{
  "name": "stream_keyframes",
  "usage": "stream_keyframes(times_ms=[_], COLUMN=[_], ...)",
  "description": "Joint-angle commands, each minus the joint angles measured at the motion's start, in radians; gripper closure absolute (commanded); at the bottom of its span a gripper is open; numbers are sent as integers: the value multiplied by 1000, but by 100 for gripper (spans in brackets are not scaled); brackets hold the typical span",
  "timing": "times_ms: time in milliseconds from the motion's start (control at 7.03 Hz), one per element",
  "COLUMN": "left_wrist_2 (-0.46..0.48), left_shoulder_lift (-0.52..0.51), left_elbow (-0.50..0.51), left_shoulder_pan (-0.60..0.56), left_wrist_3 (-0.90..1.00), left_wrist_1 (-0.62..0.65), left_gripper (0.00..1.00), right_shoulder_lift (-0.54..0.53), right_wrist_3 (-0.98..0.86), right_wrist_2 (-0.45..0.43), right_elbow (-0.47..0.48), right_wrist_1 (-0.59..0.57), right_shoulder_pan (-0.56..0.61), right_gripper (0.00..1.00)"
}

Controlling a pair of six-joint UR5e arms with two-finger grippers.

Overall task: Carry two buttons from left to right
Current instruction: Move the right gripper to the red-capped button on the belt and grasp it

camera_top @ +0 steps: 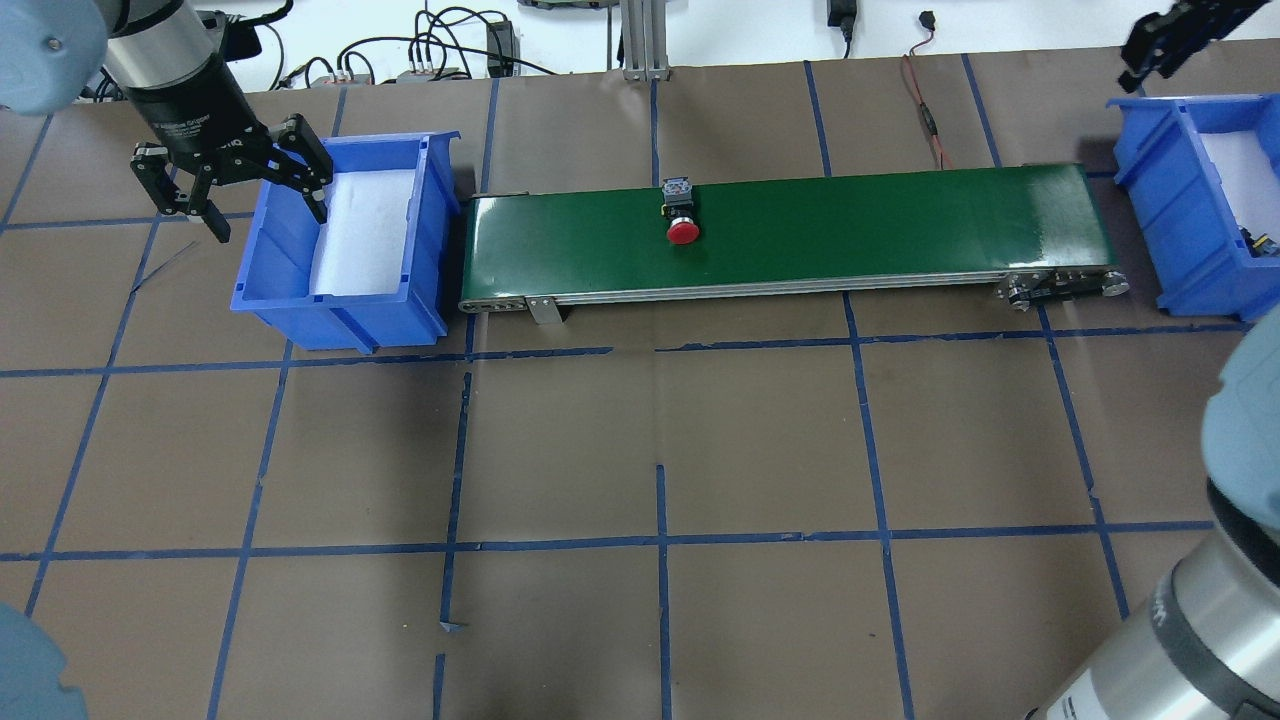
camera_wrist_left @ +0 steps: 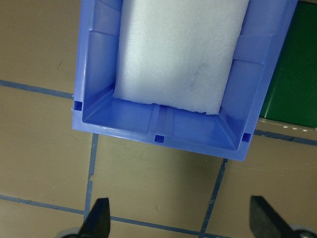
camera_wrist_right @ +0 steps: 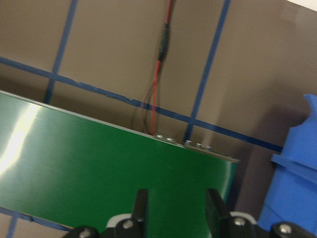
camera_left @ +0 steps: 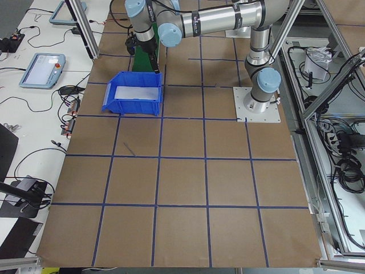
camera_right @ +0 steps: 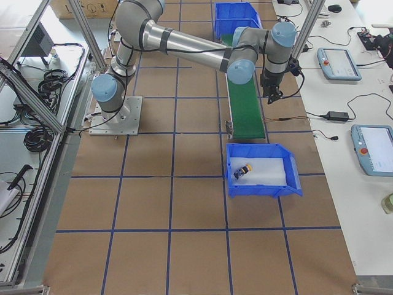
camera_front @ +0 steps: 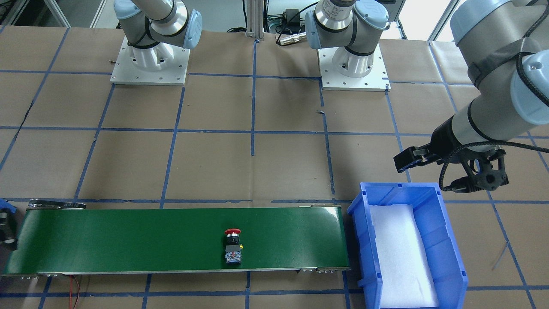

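The red-capped button lies on its side at the middle of the green conveyor belt; it also shows in the overhead view. The yellow-capped button lies in the right blue bin on white foam. My left gripper is open and empty, above the near end of the left blue bin; its wrist view shows only foam in that bin. My right gripper is empty, its jaws apart, above the belt's right end.
A red wire runs along the table behind the belt. The right bin stands just past the belt's right end, the left bin just past its left end. Brown paper with blue tape lines covers the table.
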Motion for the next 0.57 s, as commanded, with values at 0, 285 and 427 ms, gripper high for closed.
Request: stream_keyframes(times_ms=[0, 285, 427], left_wrist_2=[-3, -6, -7], left_shoulder_lift=[-2, -2, -2], left_elbow=[0, -2, -9], left_shoulder_pan=[6, 21, 23], left_wrist_3=[2, 2, 2], left_wrist_1=[0, -5, -6], left_gripper=[0, 0, 0], right_shoulder_lift=[3, 31, 52], right_wrist_3=[301, 518, 576], right_wrist_2=[57, 122, 132], right_elbow=[59, 89, 90], right_wrist_1=[-16, -44, -76], right_shoulder_pan=[155, 245, 280], right_gripper=[50, 50, 40])
